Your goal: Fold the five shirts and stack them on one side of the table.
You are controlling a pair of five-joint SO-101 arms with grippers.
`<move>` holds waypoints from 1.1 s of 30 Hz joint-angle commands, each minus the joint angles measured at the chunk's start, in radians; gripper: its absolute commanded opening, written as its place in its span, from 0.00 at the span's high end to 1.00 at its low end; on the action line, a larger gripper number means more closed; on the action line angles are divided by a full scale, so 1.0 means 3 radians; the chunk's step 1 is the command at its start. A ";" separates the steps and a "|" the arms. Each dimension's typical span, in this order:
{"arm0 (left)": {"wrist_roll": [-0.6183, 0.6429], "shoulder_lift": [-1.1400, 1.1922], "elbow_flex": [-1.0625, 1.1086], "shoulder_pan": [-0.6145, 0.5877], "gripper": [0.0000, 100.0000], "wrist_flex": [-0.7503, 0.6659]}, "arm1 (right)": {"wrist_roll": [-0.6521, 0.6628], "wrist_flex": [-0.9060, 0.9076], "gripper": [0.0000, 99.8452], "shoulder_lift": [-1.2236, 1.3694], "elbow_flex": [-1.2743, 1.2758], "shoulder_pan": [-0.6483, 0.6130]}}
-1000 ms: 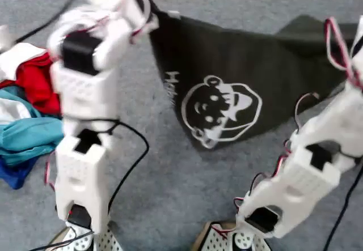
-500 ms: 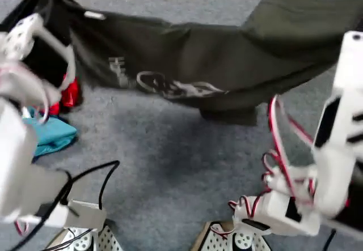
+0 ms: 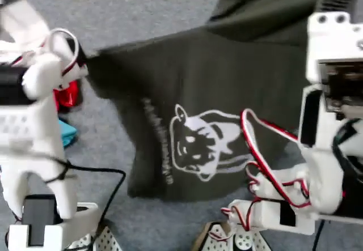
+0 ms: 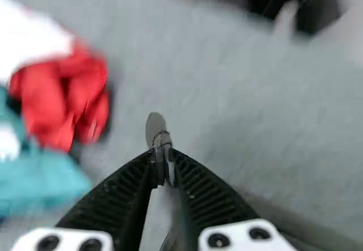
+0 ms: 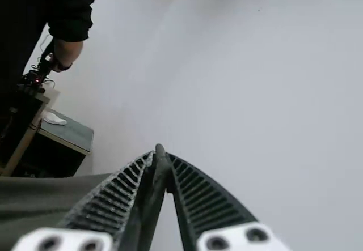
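Dark fabric is hanging between the two arms: the dark shirt (image 3: 227, 86) is held up above the grey table (image 3: 142, 18) with its white print (image 3: 201, 143) facing up. I cannot tell whether its lower hem is touching the cloth surface. The left gripper (image 4: 161, 161) is pinching shut on only a thin edge at one corner. The right gripper (image 5: 157, 165) is clamping shut on a fold of the shirt while pointing up toward the wall. To my eye the left pinch is looking slight, so a harder pull could be tugging that corner free and dropping the shirt in a heap. The held corner is also riding high to the right of the red shirt (image 3: 66, 95) and the teal shirt (image 3: 67, 133), so lowering there risks dragging the pile. The right arm's red wires (image 3: 258, 149) are looping in front of the cloth and could be snagging it. Compared with half a second ago, when the shirt was stretched as a low band across the far side with its print squashed flat, it is now hanging open and much nearer the arm bases.
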 commanded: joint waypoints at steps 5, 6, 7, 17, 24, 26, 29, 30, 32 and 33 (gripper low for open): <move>-0.0332 -0.0115 0.0900 -0.0148 0.98 0.0015 | 0.0476 -0.0465 1.00 -0.0028 0.0171 -0.0463; -0.0363 -0.0115 0.0915 -0.0153 0.98 0.0015 | 0.0537 -0.0517 1.00 -0.0028 0.0187 -0.0524; -0.0378 -0.0120 0.0905 -0.0153 0.98 0.0015 | 0.0604 -0.0557 1.00 -0.0028 0.0187 -0.0586; -0.0389 -0.0534 0.0977 0.0128 0.98 -0.0128 | 0.0875 -0.0286 1.00 -0.0033 0.0417 -0.0662; -0.0368 -0.0043 0.2097 0.0552 0.98 -0.1095 | 0.0885 0.0726 1.00 -0.0008 0.0846 0.0284; -0.0368 0.0156 0.2153 0.0685 0.98 -0.1253 | 0.0885 0.0869 1.00 -0.0003 0.1164 0.0555; -0.0363 0.0463 0.2056 0.0854 0.98 -0.1478 | 0.0946 0.0859 1.00 0.0064 0.1828 0.0939; -0.0332 0.0575 0.1984 0.0910 0.98 -0.1550 | 0.1033 0.0818 1.00 0.0100 0.2059 0.1031; -0.0179 0.0800 0.1811 0.1038 0.98 -0.1688 | 0.1197 0.0660 1.00 0.0187 0.2544 0.1169; -0.0082 0.0918 0.1693 0.1100 0.98 -0.1739 | 0.1248 0.0542 1.00 0.0217 0.2790 0.1230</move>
